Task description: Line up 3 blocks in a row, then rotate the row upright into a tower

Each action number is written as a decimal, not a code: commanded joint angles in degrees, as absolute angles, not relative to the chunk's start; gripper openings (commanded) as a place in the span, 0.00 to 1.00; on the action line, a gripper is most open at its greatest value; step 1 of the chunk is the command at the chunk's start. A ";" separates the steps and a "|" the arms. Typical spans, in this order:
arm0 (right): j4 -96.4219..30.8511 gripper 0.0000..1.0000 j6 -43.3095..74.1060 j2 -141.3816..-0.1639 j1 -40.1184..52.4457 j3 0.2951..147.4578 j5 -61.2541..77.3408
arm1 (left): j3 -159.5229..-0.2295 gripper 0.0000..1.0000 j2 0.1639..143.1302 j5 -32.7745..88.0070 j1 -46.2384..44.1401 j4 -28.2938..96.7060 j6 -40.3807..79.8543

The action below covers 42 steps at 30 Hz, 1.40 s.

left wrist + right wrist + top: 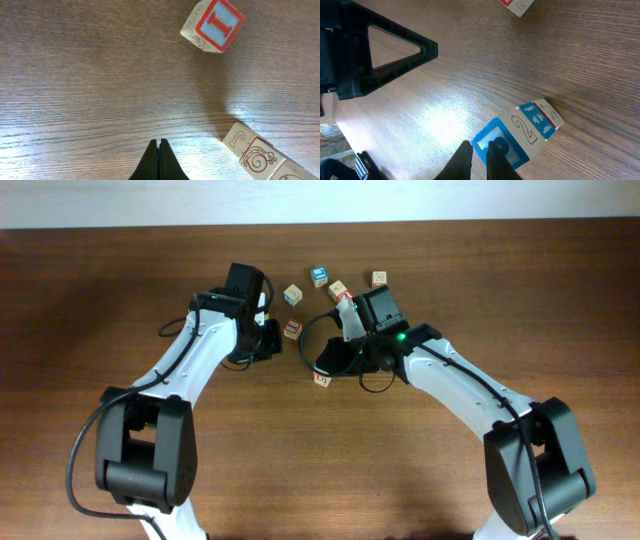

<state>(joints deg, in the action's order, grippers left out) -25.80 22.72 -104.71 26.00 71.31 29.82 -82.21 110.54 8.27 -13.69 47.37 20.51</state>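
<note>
Left jaws closed, empty, short of the red-lettered block (pixel 212 25). Right jaws barely parted (nothing between them), just beside the blue-faced block (pixel 512 135) on top of a stack. Risk: too narrow to straddle, they may shove it aside.

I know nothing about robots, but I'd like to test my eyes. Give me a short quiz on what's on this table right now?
1. True or false: the left gripper has its fingers pressed together with nothing between them.
2. Which numeral is printed on the blue-faced block right by the right gripper? A) 2 B) 7 C) 9
3. In the left wrist view, which red letter does the red-framed block near the top show?
Key: 1 true; 2 A; 3 the letter I.
</note>
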 commanded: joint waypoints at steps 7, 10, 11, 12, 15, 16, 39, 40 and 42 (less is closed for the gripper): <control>-29.39 0.25 21.85 -105.56 26.30 74.46 30.44 | -82.78 0.00 109.58 7.20 -13.72 47.62 19.62; -30.72 0.30 21.37 -105.45 26.30 76.20 31.31 | -82.78 0.00 109.58 7.20 -13.72 47.62 19.62; -30.72 0.30 21.30 -105.45 26.30 76.42 31.53 | -82.78 0.00 109.58 7.20 -13.72 47.62 19.62; -31.14 0.30 21.28 -105.45 26.30 77.03 31.55 | -82.78 0.00 109.58 7.20 -13.72 47.62 19.62; -31.83 0.30 21.26 -105.19 26.28 79.22 33.23 | -82.83 0.00 109.56 7.20 -13.69 47.57 19.62; -33.08 0.31 20.40 -104.25 26.24 80.40 33.26 | -83.18 0.00 109.23 7.16 -13.69 47.97 19.57; -84.75 0.98 17.85 -49.15 27.16 89.03 -8.88 | -87.44 0.99 77.12 6.13 -13.72 66.74 5.48; -81.56 0.98 17.87 -49.01 26.85 88.42 -12.25 | -87.44 0.99 77.12 6.13 -13.72 66.74 5.48; -67.85 0.98 15.88 -46.22 22.13 83.24 -13.65 | -87.44 0.99 77.12 6.15 -13.72 66.74 5.48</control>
<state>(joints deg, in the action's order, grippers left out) -74.08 17.87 -48.47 24.95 86.94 -10.33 -87.22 77.82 6.13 -13.69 66.65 6.42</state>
